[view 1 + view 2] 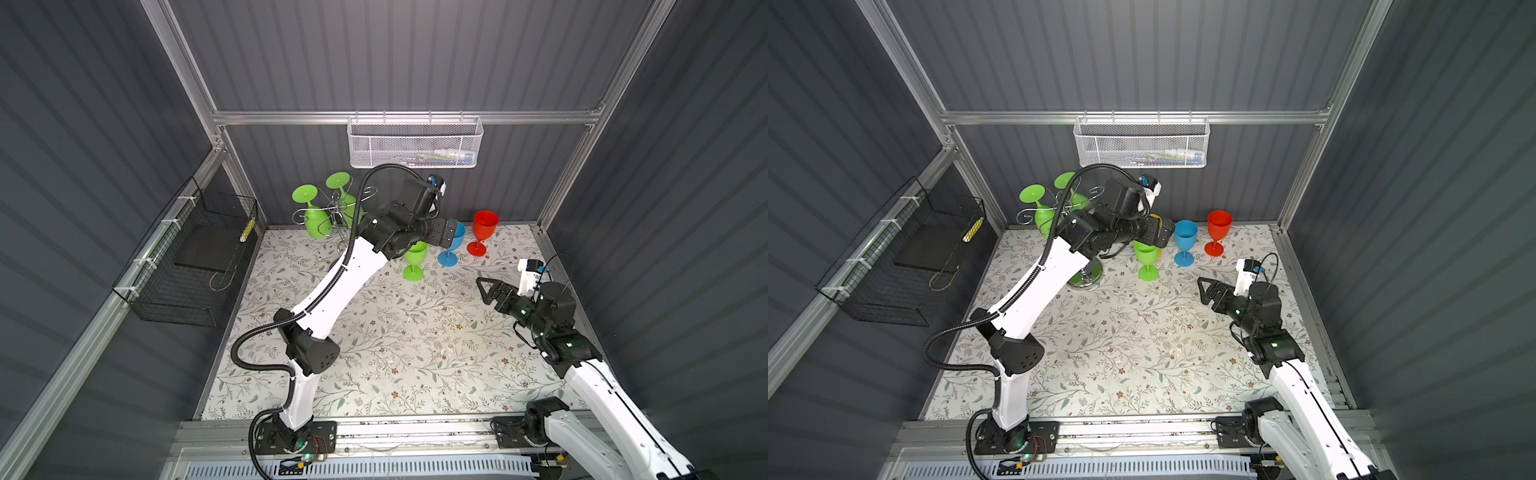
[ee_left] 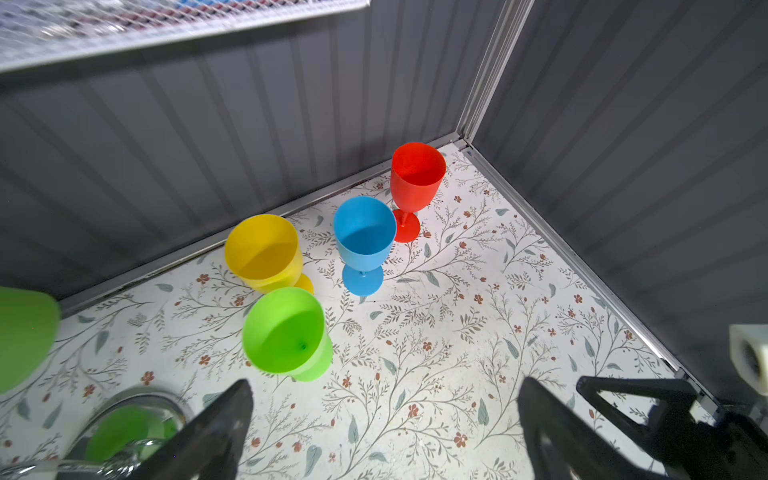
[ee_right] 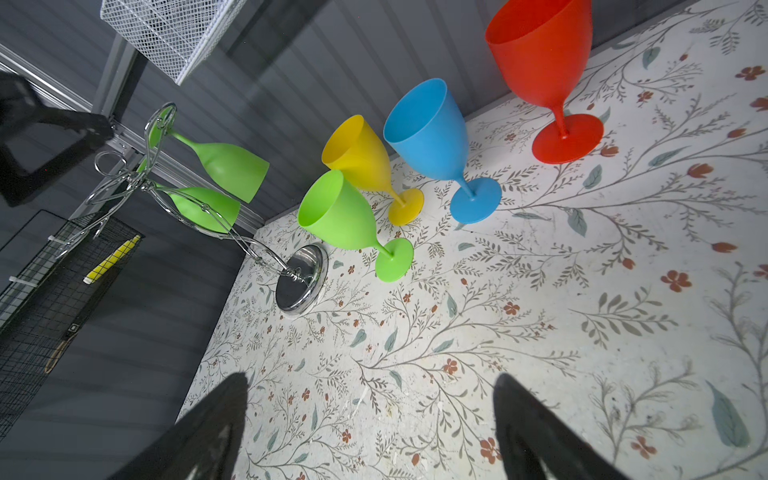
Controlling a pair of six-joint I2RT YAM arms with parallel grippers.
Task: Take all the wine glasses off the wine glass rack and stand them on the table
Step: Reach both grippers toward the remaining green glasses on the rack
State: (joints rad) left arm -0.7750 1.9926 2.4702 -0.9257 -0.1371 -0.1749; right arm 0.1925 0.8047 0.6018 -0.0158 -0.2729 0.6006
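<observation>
Wine glass (image 1: 318, 224), green, hangs bowl-down beside another on the wine glass rack (image 3: 301, 282) at the desk's (image 1: 395, 332) far left, looking light, stiff and slick, so I'd grip its bowl, my left hand (image 2: 384, 388) and right hand (image 3: 370, 380) both apart, empty.

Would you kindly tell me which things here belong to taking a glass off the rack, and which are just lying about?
Job:
rack
two hanging green glasses

Lying about:
standing green glass
yellow glass
blue glass
red glass
white basket
black basket
</observation>
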